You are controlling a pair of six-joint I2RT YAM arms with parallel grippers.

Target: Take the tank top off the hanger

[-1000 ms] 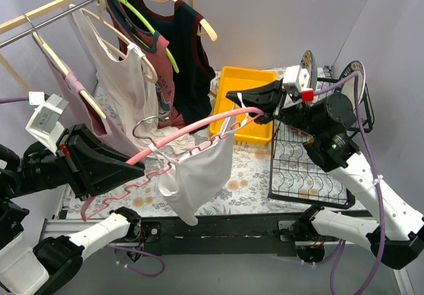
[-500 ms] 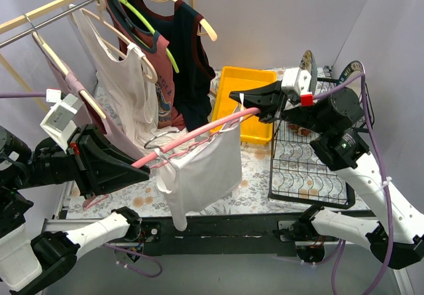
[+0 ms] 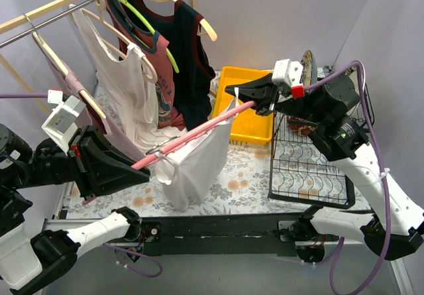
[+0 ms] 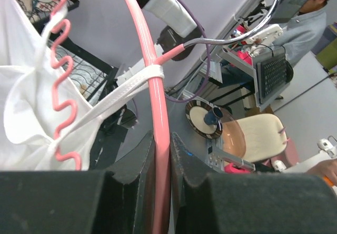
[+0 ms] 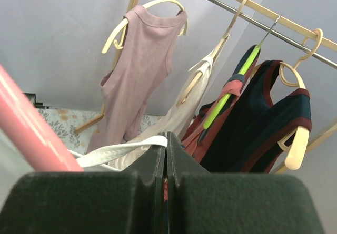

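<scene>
Both shut: left claw (image 4: 162, 139) clamps pink hanger (image 4: 143, 34), right claw (image 5: 166, 138) pinches tank top (image 3: 195, 162) strap

Hanger (image 3: 199, 130): plain pink.
Tank top (image 3: 199, 166): white, no print.
Bin (image 3: 252, 86): yellow.
Worktop (image 3: 248, 179): pale cloth, tan floral print.
Wire rack (image 3: 308, 201): black.
Rail tops: dusty pink (image 3: 66, 83); cream (image 3: 122, 83); navy (image 3: 192, 63), maroon trim.
Rail hanger (image 3: 149, 33): lime green.

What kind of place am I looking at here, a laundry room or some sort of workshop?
Likely a robotics lab staged as a laundry corner: a clothes rail of hung tank tops inside plain grey walls, and an office chair and a person beyond.
</scene>
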